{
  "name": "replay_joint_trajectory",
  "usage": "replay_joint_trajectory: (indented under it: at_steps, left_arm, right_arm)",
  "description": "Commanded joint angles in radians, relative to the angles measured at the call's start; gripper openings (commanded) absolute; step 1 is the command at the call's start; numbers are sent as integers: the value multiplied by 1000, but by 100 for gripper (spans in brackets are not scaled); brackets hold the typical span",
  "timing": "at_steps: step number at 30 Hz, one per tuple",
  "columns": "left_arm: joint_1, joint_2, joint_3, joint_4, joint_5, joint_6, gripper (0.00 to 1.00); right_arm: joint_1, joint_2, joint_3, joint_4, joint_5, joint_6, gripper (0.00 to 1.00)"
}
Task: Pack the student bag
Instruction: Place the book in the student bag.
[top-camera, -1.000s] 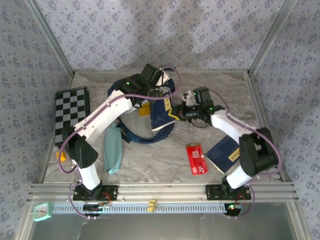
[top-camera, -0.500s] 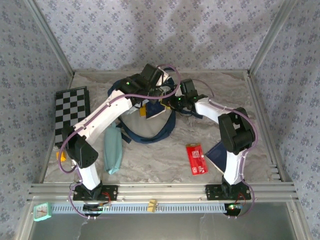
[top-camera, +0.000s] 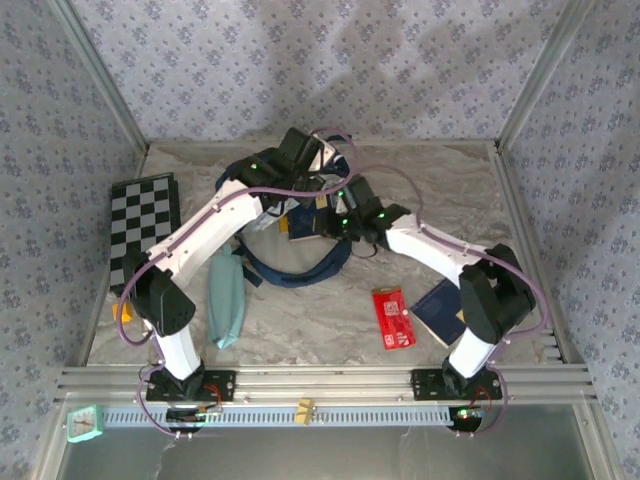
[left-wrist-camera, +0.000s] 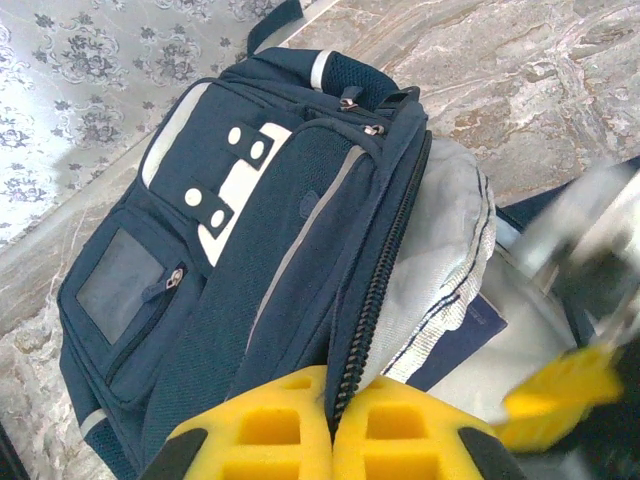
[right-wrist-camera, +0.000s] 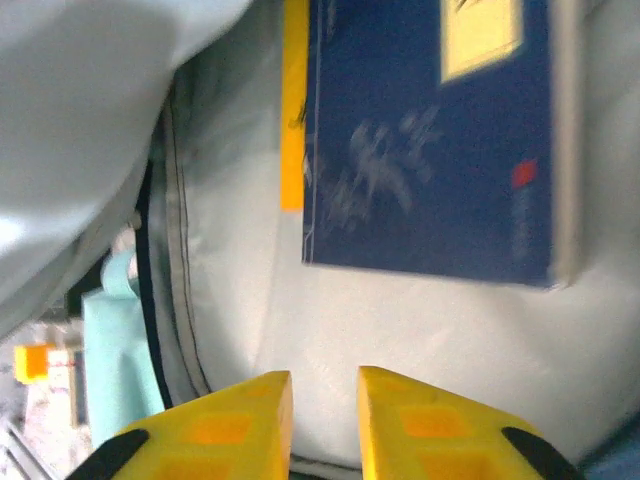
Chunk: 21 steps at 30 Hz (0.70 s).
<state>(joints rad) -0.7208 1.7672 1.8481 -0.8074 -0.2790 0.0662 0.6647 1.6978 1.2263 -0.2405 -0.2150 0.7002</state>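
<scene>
Left jaws clamp student bag; right jaws ajar.

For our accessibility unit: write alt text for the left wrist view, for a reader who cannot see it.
A navy bag lies on a marble table, its main zip open on grey lining and a blue book. The left pincer, yellow-fingered, grips the zip's edge at the bottom.

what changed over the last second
The right gripper swung left and carried the navy book into the bag, where it now lies free of the open fingers. The left gripper stayed shut on the bag's zip edge; chessboard, teal pouch and red packet did not move.
</scene>
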Motion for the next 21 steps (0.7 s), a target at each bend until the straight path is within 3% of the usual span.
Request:
replay_joint_trajectory:
  at_steps: [1, 12, 19, 21]
  left_arm:
    - [6, -61, 17, 89, 10, -17, 0]
    - [18, -85, 3, 80, 86, -27, 0]
    - [39, -98, -5, 82, 97, -38, 0]
    - [47, -103, -15, 85, 108, -41, 0]
  right_arm:
    - [39, 110, 32, -21, 80, 0, 15]
    - [46, 265, 129, 175, 323, -17, 3]
    - [48, 291, 119, 350, 290, -52, 3]
    - [58, 249, 76, 353, 291, -64, 8]
